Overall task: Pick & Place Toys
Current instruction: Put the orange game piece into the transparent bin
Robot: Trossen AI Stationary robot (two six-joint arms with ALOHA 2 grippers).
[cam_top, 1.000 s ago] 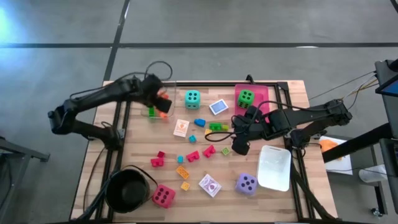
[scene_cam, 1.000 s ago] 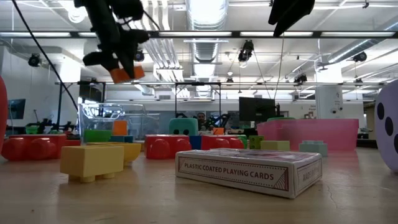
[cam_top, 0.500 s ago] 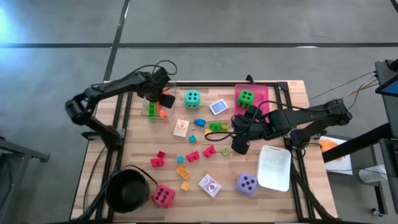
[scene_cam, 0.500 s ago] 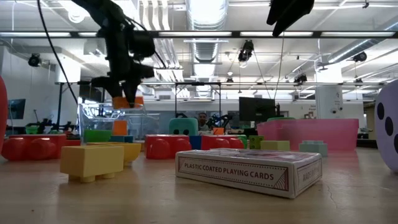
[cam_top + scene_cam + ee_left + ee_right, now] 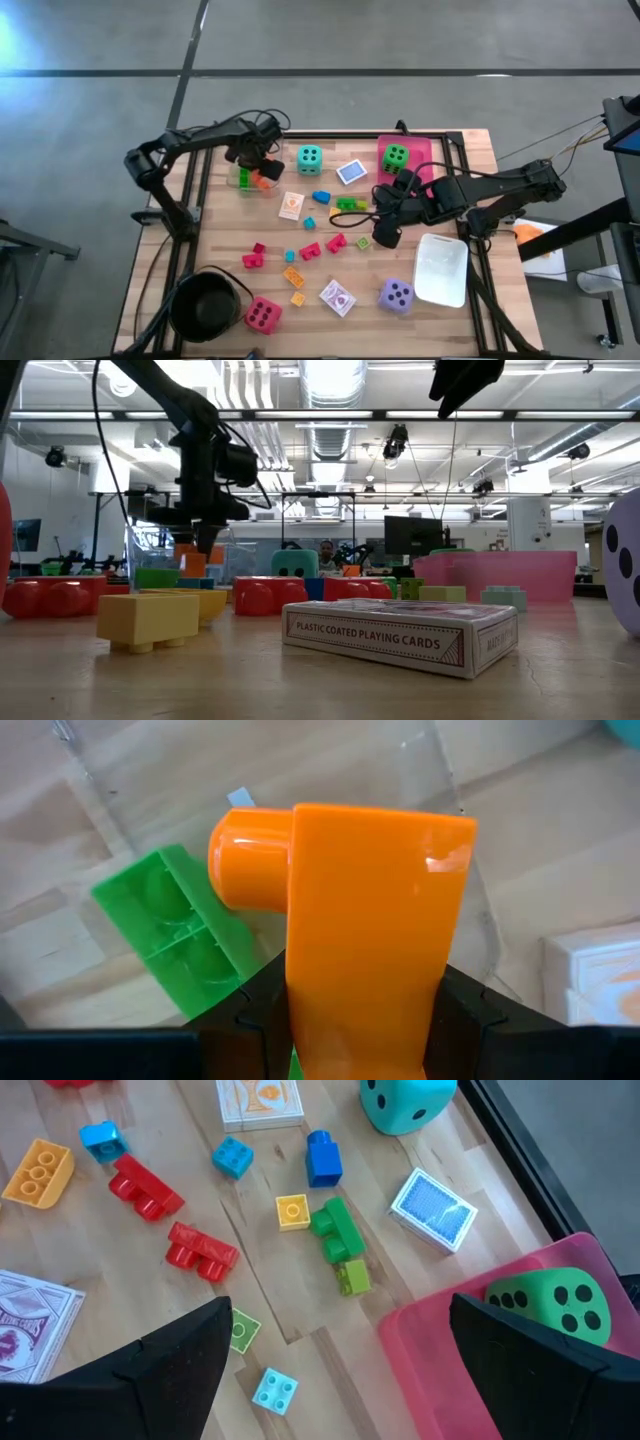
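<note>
Left gripper (image 5: 255,172) clamped on an orange plastic block (image 5: 365,935), holding it low over the clear plastic tray (image 5: 240,178) at the far left of the wooden table (image 5: 220,250); a green plastic block (image 5: 175,940) lies in that tray just beside the orange one. Low view shows the left gripper (image 5: 205,525) hanging at the tray's rim. Right gripper (image 5: 385,215) hovers right of centre, fingers spread wide, nothing between them; below it a cluster of small green plastic blocks (image 5: 338,1235) and a small yellow plastic block (image 5: 292,1211). Teal soft die (image 5: 309,157) sits just right of the clear tray at the far side. Green soft die (image 5: 396,156) rests inside the pink tray (image 5: 430,150) at the far right. Blue-backed card pack (image 5: 351,172) lies between the teal die and the pink tray. Purple soft die (image 5: 397,294) near edge, just left of the white tray (image 5: 443,268). Pink-red soft die (image 5: 263,315) near edge, just right of the round black pot (image 5: 208,303). Red plastic blocks (image 5: 255,256), a yellow-orange one (image 5: 293,276) and card packs (image 5: 338,297) scattered mid-table.
</note>
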